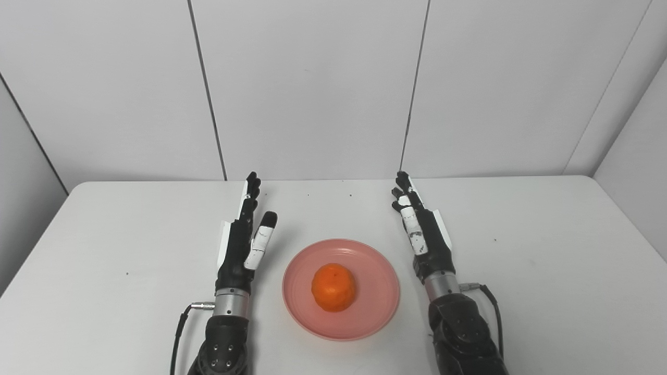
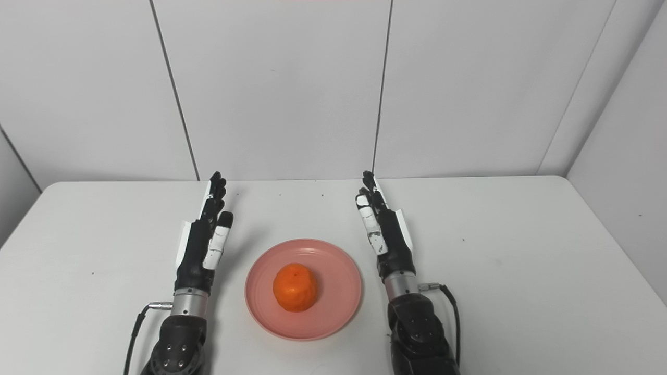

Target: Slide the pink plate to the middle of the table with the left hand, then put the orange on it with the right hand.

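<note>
The pink plate lies flat on the white table, about midway between the left and right edges and nearer the front edge than the back edge; the orange sits on the plate, a little left of its centre, with bare pink rim showing all around it; the fruit rests on the plate alone, and neither hand touches it. The left hand stands just to the left of the plate, apart from its rim, fingers stretched out straight and pointing toward the back edge of the table, thumb spread a little to the inside; it holds nothing. The right hand stands just to the right of the plate, likewise clear of the rim, fingers extended toward the back edge and slightly spread; it too is empty. Both forearms come in from the front edge, one on each side of the plate, each with a thin black cable looping out near the wrist; the hands lie roughly level with one another, the plate between them. Behind the back edge rise pale wall panels divided by dark seams; a few small dark specks mark the tabletop.
</note>
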You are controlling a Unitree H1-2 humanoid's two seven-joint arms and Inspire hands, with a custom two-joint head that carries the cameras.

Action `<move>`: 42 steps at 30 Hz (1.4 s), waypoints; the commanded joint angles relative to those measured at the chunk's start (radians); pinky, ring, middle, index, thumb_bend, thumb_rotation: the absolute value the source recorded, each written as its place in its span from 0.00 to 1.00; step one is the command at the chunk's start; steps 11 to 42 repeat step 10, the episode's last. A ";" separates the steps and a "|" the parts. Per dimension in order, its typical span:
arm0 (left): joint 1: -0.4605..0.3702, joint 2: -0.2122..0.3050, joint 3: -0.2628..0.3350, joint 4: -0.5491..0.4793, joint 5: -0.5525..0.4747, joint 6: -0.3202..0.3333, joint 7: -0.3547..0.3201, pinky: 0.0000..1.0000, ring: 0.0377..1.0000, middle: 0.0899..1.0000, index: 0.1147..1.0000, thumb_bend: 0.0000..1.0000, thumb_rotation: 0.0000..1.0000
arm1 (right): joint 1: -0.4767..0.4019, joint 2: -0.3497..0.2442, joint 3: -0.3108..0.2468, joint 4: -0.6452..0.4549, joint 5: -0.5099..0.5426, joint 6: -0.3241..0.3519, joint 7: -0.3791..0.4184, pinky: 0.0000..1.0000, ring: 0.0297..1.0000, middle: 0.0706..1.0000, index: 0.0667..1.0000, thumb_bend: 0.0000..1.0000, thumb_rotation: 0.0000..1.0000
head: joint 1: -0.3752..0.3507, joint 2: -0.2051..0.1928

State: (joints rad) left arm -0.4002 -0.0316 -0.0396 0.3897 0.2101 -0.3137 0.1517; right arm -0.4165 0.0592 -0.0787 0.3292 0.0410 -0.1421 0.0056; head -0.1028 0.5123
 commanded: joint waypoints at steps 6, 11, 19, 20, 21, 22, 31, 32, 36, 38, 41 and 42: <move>-0.015 0.002 0.001 -0.090 -0.139 0.206 -0.129 1.00 1.00 1.00 1.00 0.83 1.00 | -0.012 0.024 -0.035 -0.011 0.119 0.046 0.002 1.00 1.00 1.00 1.00 0.75 1.00 | -0.003 0.000; -0.011 0.005 -0.004 -0.114 -0.162 0.256 -0.157 1.00 1.00 1.00 1.00 0.83 1.00 | -0.002 0.033 -0.038 -0.005 0.125 0.026 -0.013 1.00 1.00 1.00 1.00 0.71 1.00 | -0.002 0.000; -0.011 0.005 -0.004 -0.114 -0.162 0.256 -0.157 1.00 1.00 1.00 1.00 0.83 1.00 | -0.002 0.033 -0.038 -0.005 0.125 0.026 -0.013 1.00 1.00 1.00 1.00 0.71 1.00 | -0.002 0.000; -0.011 0.005 -0.004 -0.114 -0.162 0.256 -0.157 1.00 1.00 1.00 1.00 0.83 1.00 | -0.002 0.033 -0.038 -0.005 0.125 0.026 -0.013 1.00 1.00 1.00 1.00 0.71 1.00 | -0.002 0.000; -0.011 0.005 -0.004 -0.114 -0.162 0.256 -0.157 1.00 1.00 1.00 1.00 0.83 1.00 | -0.002 0.033 -0.038 -0.005 0.125 0.026 -0.013 1.00 1.00 1.00 1.00 0.71 1.00 | -0.002 0.000; -0.011 0.005 -0.004 -0.114 -0.162 0.256 -0.157 1.00 1.00 1.00 1.00 0.83 1.00 | -0.002 0.033 -0.038 -0.005 0.125 0.026 -0.013 1.00 1.00 1.00 1.00 0.71 1.00 | -0.002 0.000; -0.011 0.005 -0.004 -0.114 -0.162 0.256 -0.157 1.00 1.00 1.00 1.00 0.83 1.00 | -0.002 0.033 -0.038 -0.005 0.125 0.026 -0.013 1.00 1.00 1.00 1.00 0.71 1.00 | -0.002 0.000; -0.011 0.005 -0.004 -0.114 -0.162 0.256 -0.157 1.00 1.00 1.00 1.00 0.83 1.00 | -0.002 0.033 -0.038 -0.005 0.125 0.026 -0.013 1.00 1.00 1.00 1.00 0.71 1.00 | -0.002 0.000; -0.011 0.005 -0.004 -0.114 -0.162 0.256 -0.157 1.00 1.00 1.00 1.00 0.83 1.00 | -0.002 0.033 -0.038 -0.005 0.125 0.026 -0.013 1.00 1.00 1.00 1.00 0.71 1.00 | -0.002 0.000; -0.011 0.005 -0.004 -0.114 -0.162 0.256 -0.157 1.00 1.00 1.00 1.00 0.83 1.00 | -0.002 0.033 -0.038 -0.005 0.125 0.026 -0.013 1.00 1.00 1.00 1.00 0.71 1.00 | -0.002 0.000; -0.011 0.005 -0.004 -0.114 -0.162 0.256 -0.157 1.00 1.00 1.00 1.00 0.83 1.00 | -0.002 0.033 -0.038 -0.005 0.125 0.026 -0.013 1.00 1.00 1.00 1.00 0.71 1.00 | -0.002 0.000; -0.011 0.005 -0.004 -0.114 -0.162 0.256 -0.157 1.00 1.00 1.00 1.00 0.83 1.00 | -0.002 0.033 -0.038 -0.005 0.125 0.026 -0.013 1.00 1.00 1.00 1.00 0.71 1.00 | -0.002 0.000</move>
